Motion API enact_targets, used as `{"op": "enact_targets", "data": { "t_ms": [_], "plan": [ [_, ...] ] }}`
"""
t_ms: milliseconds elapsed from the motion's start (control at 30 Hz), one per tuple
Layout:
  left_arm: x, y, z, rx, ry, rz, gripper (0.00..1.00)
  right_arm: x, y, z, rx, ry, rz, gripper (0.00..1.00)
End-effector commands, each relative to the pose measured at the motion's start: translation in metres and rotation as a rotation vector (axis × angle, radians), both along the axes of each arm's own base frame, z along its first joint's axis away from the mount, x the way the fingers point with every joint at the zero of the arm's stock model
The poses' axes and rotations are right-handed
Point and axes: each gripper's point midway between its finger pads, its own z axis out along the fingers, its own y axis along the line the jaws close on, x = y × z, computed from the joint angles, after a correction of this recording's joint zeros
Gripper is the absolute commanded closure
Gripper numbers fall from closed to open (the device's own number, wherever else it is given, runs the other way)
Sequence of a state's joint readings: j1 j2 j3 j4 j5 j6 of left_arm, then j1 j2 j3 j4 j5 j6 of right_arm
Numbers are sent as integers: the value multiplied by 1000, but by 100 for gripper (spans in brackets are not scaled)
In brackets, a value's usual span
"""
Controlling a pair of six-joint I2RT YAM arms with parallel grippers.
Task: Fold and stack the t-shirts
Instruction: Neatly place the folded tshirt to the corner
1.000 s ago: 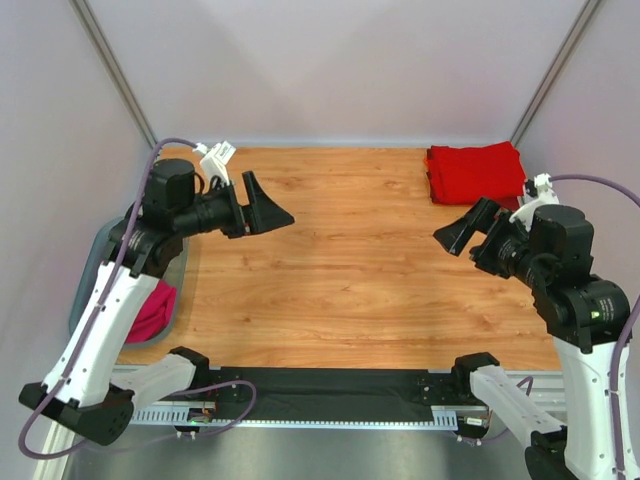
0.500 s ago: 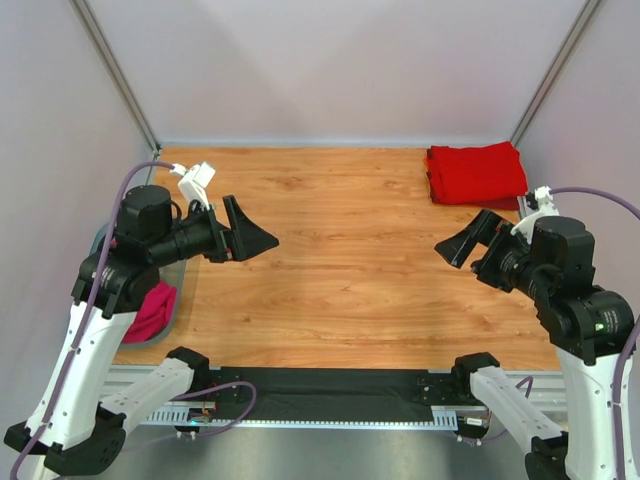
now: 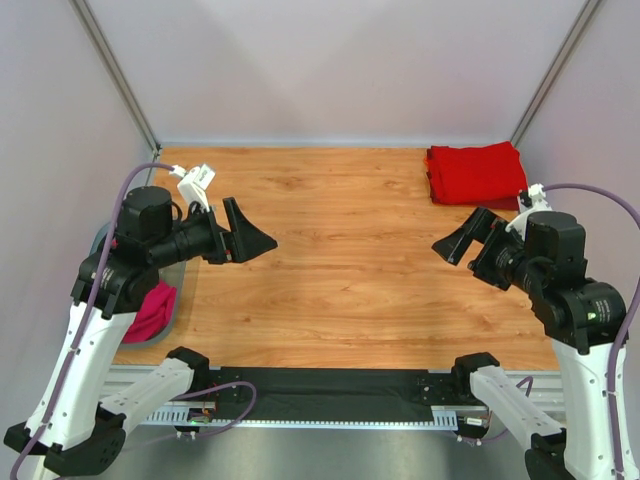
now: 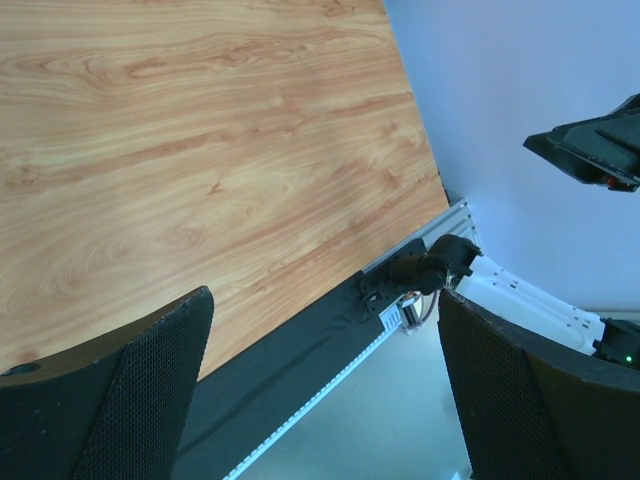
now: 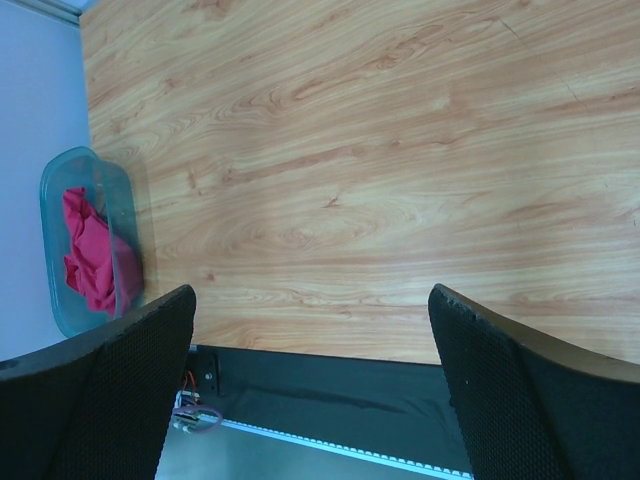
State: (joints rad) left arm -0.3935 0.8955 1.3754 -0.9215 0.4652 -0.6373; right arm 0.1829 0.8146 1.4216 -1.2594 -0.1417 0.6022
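A bright red t-shirt [image 3: 475, 172] lies folded at the table's back right corner. A second, darker red t-shirt [image 3: 152, 312] sits crumpled in a clear bin [image 3: 177, 298] off the table's left edge; the right wrist view shows the shirt [image 5: 90, 255] and the bin [image 5: 48, 200] too. My left gripper [image 3: 252, 235] hovers open over the left side of the table, holding nothing [image 4: 325, 400]. My right gripper [image 3: 462, 240] hovers open over the right side, in front of the folded shirt, also holding nothing [image 5: 315, 390]. Both point toward the middle.
The wooden tabletop [image 3: 350, 250] lies between the two grippers. A black strip [image 3: 330, 385] and a metal rail run along the near edge by the arm bases. Pale walls close in the back and both sides.
My left arm has pulled back toward the near left, taking its gripper a little left at the same height. The right gripper has shifted slightly. Both stay open.
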Motion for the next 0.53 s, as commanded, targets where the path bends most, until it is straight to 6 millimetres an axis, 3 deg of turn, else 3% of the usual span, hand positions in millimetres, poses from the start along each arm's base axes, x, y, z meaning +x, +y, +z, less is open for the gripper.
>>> {"op": "enact_targets", "data": {
  "t_ms": [0,500],
  "plan": [
    [-2,1,8,8,-38,-8,1,3,5,5,19,-27,16,0],
    [-1,0,9,2,-35,-10,0,1,5,1,23,-18,12,0]
  ]
}}
